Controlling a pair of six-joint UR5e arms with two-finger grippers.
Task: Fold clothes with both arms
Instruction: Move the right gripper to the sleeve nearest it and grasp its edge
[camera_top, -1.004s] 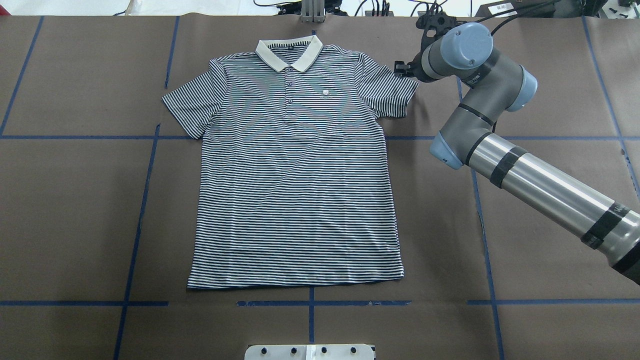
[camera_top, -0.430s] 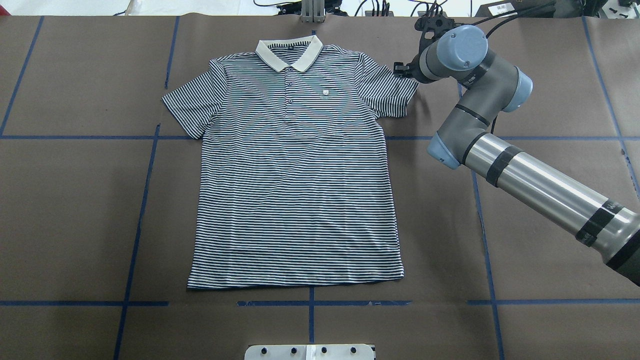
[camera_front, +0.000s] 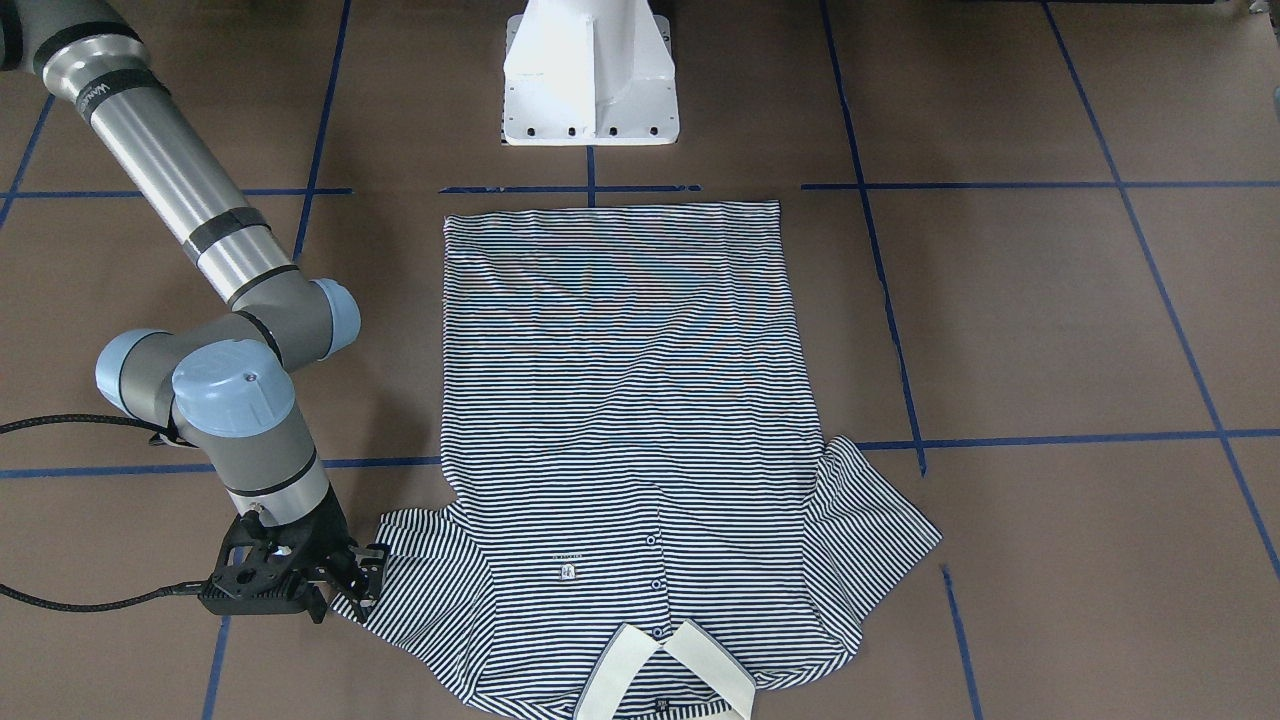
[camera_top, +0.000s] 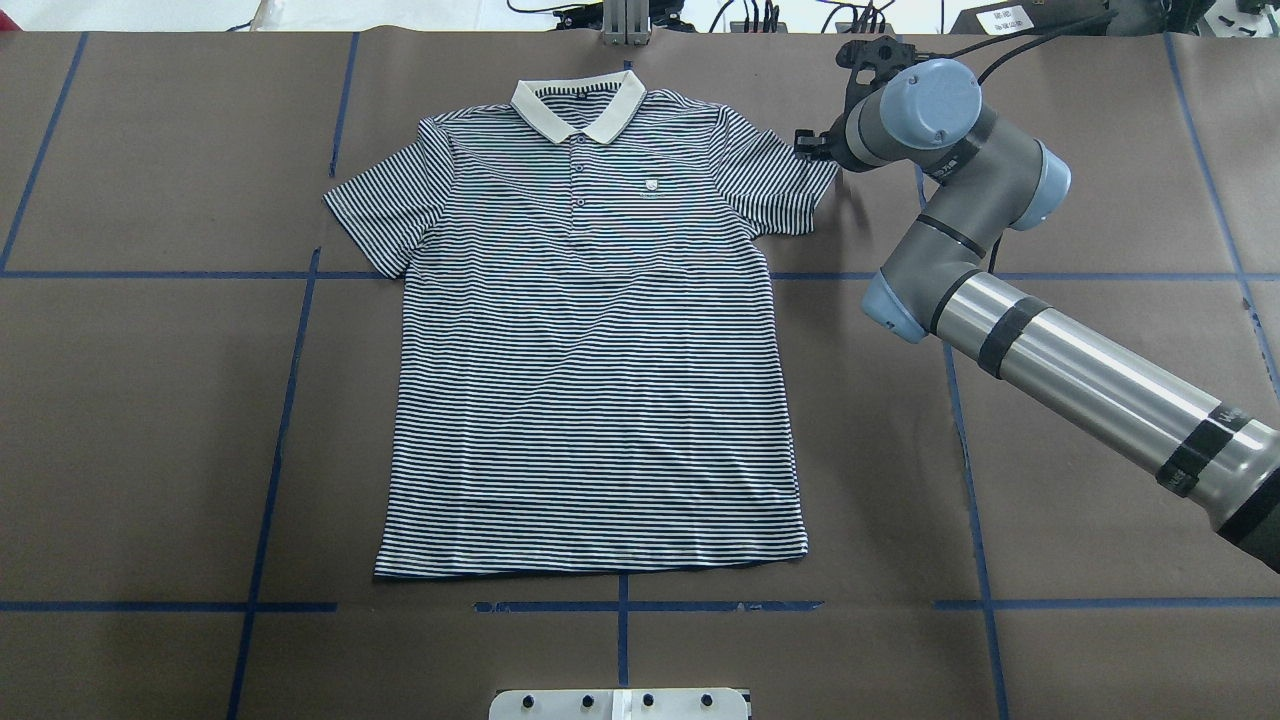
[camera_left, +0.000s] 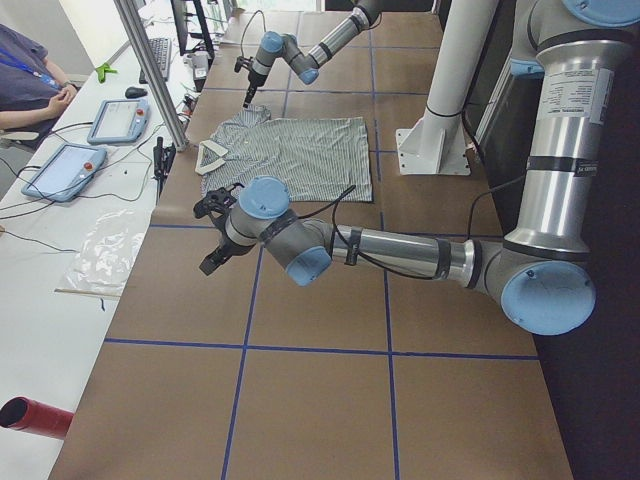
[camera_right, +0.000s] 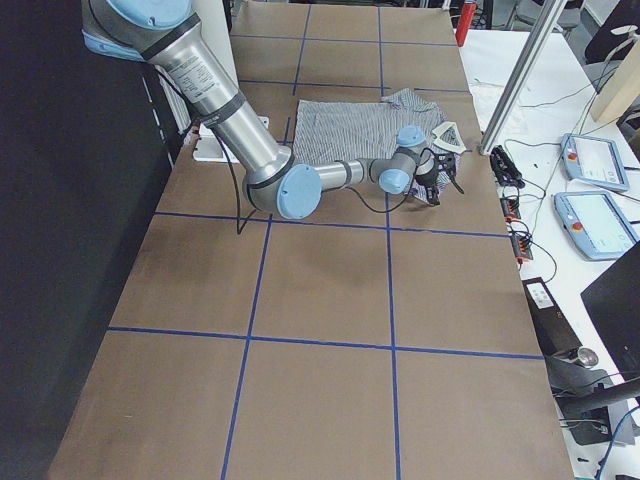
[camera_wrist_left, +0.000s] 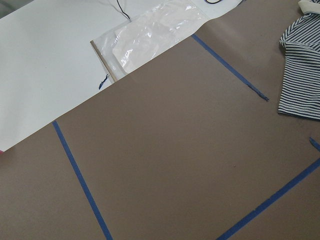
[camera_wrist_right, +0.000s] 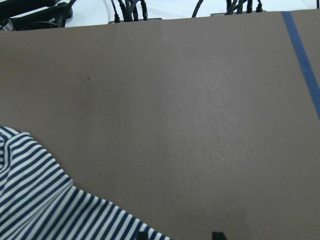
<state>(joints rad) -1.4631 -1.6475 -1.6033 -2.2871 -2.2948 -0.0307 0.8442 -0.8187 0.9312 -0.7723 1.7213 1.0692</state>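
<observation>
The striped polo shirt (camera_top: 590, 350) lies flat and face up on the brown table, cream collar (camera_top: 578, 105) at the far edge. My right gripper (camera_top: 808, 143) hovers at the outer hem of the sleeve (camera_front: 420, 570) on that side. In the right wrist view its two fingertips (camera_wrist_right: 143, 235) stand apart at the bottom edge, open, with the edge of the striped sleeve (camera_wrist_right: 45, 200) reaching under the left one and partly between them. My left gripper (camera_left: 214, 238) shows only in the exterior left view, over bare table beside the shirt (camera_left: 290, 150); I cannot tell whether it is open or shut.
A white pedestal base (camera_front: 588, 75) stands at the near table edge. Blue tape lines (camera_top: 280, 420) grid the brown cover. Beyond the far edge are cables (camera_wrist_right: 130, 10), a plastic bag (camera_wrist_left: 150, 30), two tablets (camera_left: 62, 170) and a seated person (camera_left: 30, 90).
My right arm's wrist and elbow have shifted a little to the right, and the gripper has nudged along the sleeve hem. The shirt lies as before.
</observation>
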